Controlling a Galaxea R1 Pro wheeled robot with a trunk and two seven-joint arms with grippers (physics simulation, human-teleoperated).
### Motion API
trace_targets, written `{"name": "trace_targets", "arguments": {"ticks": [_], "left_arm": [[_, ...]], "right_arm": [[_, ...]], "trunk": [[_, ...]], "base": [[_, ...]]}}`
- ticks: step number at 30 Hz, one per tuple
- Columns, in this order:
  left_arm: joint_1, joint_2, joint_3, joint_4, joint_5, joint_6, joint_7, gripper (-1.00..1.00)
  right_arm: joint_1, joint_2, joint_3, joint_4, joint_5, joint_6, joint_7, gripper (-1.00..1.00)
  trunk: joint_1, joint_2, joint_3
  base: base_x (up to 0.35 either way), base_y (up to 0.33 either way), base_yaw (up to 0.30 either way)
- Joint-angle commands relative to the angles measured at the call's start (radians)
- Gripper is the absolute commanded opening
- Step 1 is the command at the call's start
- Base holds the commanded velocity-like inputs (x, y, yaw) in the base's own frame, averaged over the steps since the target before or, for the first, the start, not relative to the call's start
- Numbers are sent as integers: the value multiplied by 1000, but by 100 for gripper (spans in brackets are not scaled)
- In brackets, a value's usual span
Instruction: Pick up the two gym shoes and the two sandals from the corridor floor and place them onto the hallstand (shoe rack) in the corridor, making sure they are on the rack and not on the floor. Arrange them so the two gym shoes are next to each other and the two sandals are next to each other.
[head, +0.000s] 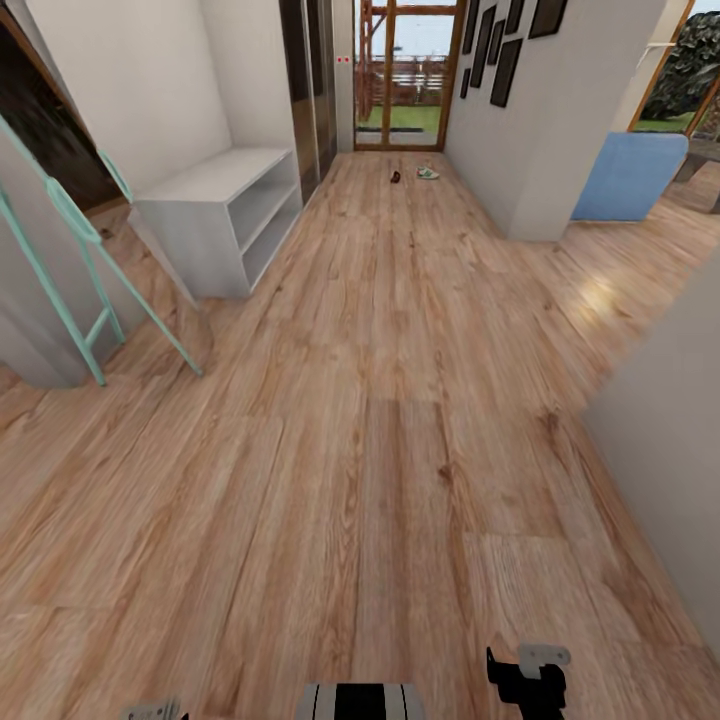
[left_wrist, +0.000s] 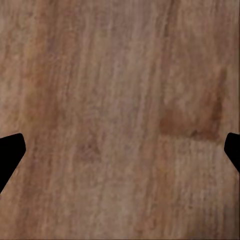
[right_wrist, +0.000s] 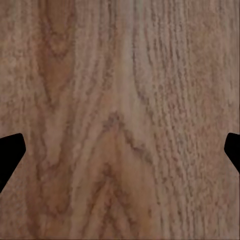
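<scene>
The robot is on the approach step: both the left gripper (left_wrist: 120, 150) and right gripper (right_wrist: 120, 150) hang spread wide and empty over the corridor floor (head: 400, 450). Next, I judge, it must drive down to the far gym shoe (head: 427, 173) and sandal (head: 396, 177), past the grey shoe rack (head: 215, 195)

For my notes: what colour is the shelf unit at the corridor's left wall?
Pale grey shelf unit, seen best in the head view.

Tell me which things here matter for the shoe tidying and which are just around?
Part of the job:
- gym shoe, far down the corridor floor
- sandal, just beside it
- pale grey hallstand on the left wall
- left claw and right claw, both open and empty

Just around:
- mint green ladder
- dark picture frames
- blue panel
- glass door
</scene>
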Motion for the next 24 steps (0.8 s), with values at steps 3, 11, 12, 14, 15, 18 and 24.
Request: {"name": "trace_targets", "arguments": {"ticks": [3, 11, 12, 14, 15, 18, 24], "left_arm": [[-1, 0, 9, 1, -8, -3, -5, 100], [-1, 0, 9, 1, -8, -3, -5, 100], [-1, 0, 9, 1, -8, -3, -5, 100], [-1, 0, 9, 1, -8, -3, -5, 100], [-1, 0, 9, 1, -8, -3, -5, 100], [-1, 0, 9, 1, -8, -3, -5, 100], [-1, 0, 9, 1, -8, -3, -5, 100]], "right_arm": [[-1, 0, -6, 1, 11, -3, -5, 100], [-1, 0, -6, 1, 11, -3, -5, 100], [-1, 0, -6, 1, 11, -3, -5, 100], [-1, 0, -6, 1, 11, -3, -5, 100], [-1, 0, -6, 1, 11, -3, -5, 100], [0, 0, -6, 1, 11, -3, -5, 100], [0, 0, -6, 1, 11, -3, -5, 100]], "trunk": [[0, 0, -1], [0, 0, -1], [0, 0, -1], [0, 0, -1], [0, 0, -1], [0, 0, -1], [0, 0, -1]], "base": [[338, 0, 0], [338, 0, 0], [338, 0, 0], [338, 0, 0], [338, 0, 0], [338, 0, 0], [338, 0, 0]]}}
